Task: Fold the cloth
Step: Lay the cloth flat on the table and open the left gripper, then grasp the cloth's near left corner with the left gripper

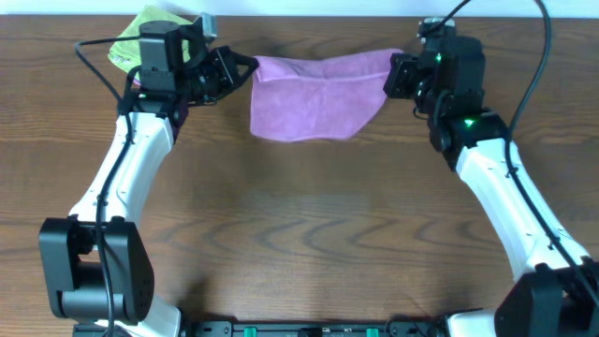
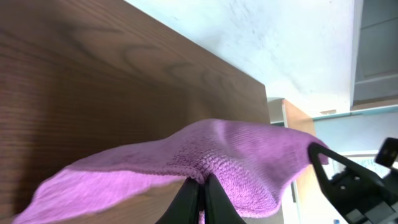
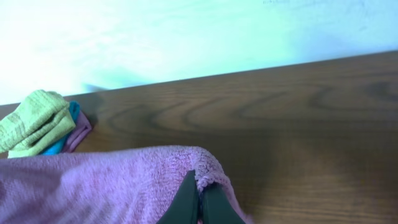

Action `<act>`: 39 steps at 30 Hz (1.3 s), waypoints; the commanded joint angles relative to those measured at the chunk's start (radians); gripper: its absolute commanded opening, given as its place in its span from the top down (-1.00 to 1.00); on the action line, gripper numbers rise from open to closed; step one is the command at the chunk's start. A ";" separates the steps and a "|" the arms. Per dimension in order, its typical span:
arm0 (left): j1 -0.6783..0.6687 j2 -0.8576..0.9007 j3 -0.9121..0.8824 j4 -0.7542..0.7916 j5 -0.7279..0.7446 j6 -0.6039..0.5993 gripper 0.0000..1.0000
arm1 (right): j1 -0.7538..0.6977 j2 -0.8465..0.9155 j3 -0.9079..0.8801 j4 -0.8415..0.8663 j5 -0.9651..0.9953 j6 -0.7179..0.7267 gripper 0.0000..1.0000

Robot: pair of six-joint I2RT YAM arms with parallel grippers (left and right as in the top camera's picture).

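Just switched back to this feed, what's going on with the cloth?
The left arm and right arm each have their jaws shut on a corner of the purple cloth, stretching it between them near the table's far edge. It looks unfolded so far. A pile of other cloths sits far left.

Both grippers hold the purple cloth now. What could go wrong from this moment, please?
1. The left gripper and the right gripper each pinch only a small bit at the edge of the purple cloth, so a corner may slip out during the fold.
2. The pile of cloths lies close to the left gripper; a wide swing could knock it.
3. The cloth sags unevenly between the grippers, so the fold may end crooked.
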 commanded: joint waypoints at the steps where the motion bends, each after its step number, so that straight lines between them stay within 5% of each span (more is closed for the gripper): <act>1: 0.034 0.008 0.024 0.006 0.061 -0.010 0.88 | -0.007 0.004 0.029 -0.032 0.008 -0.043 0.97; 13: 0.074 0.008 0.024 -0.308 0.267 0.155 0.88 | 0.005 -0.041 0.029 -0.375 -0.026 -0.088 0.97; 27: 0.026 0.008 0.017 -0.927 0.147 0.551 0.88 | 0.007 -0.071 0.016 -0.780 -0.026 -0.101 0.97; 37: -0.120 0.008 -0.166 -0.924 0.089 0.588 0.87 | 0.018 -0.127 -0.130 -0.808 -0.033 -0.093 0.97; 39: -0.121 0.008 -0.217 -0.892 0.110 0.580 0.74 | 0.017 -0.131 -0.130 -0.797 -0.029 -0.090 0.97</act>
